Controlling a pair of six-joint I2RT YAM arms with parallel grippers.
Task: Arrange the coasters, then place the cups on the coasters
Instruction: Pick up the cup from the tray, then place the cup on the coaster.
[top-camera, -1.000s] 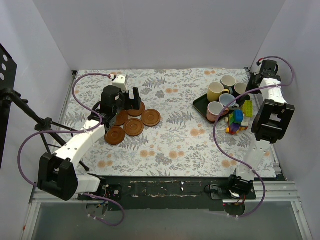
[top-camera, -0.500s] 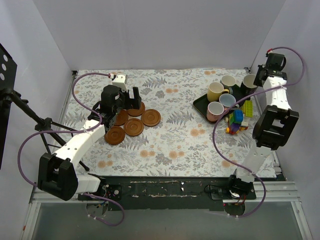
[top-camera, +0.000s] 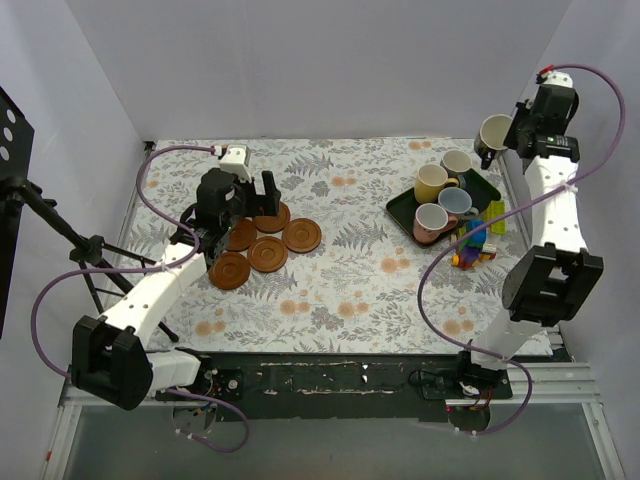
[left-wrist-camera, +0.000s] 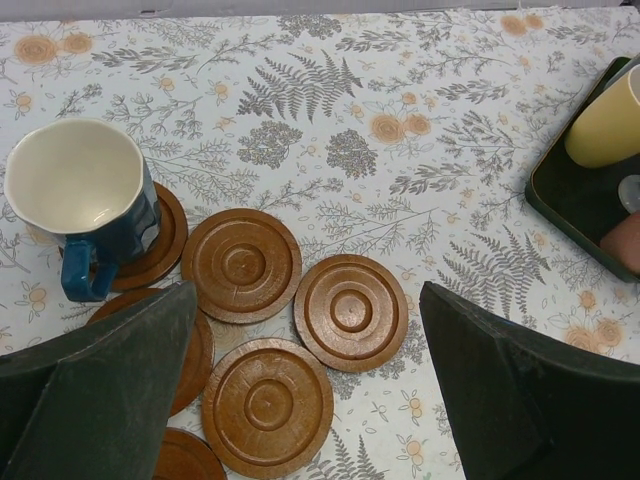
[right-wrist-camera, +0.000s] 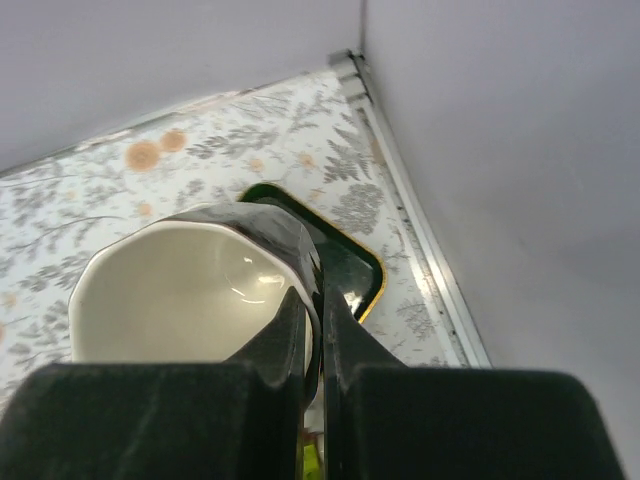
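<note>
a: entry one, the setting?

b: worktop (top-camera: 350, 285) is wearing a pale floral cloth and sitting between plain white walls (top-camera: 300, 60). a black tripod (top-camera: 60, 240) is standing off to the left.

a: entry two, the arms?

b: the left arm is reaching forward over the left half. the left gripper (top-camera: 258, 200) is hovering high above the coasters (left-wrist-camera: 350, 311), its fingers standing wide apart and holding nothing. the right arm is stretching up tall at the far right corner. the right gripper (top-camera: 508, 138) is pinching together on the rim of a dark cup (top-camera: 494, 133), one finger inside and one outside.

a: entry three, the task items?

b: coasters: six reddish-brown discs with concentric rings, lying in a tight cluster on the left half, several of them touching or overlapping.
dark blue cup (left-wrist-camera: 80, 200): standing upright on the leftmost coaster in the left wrist view, its handle pointing back toward the gripper.
dark cup: hanging in the air above the far right corner, its mouth tipping sideways and its pale inside showing.
green tray (top-camera: 400, 212): carrying a yellow cup (top-camera: 432, 183), a cream cup (top-camera: 457, 162), a light blue cup (top-camera: 455, 202) and a pink cup (top-camera: 430, 222), all upright.
toy blocks (top-camera: 470, 240): lying just beside the tray.
</note>
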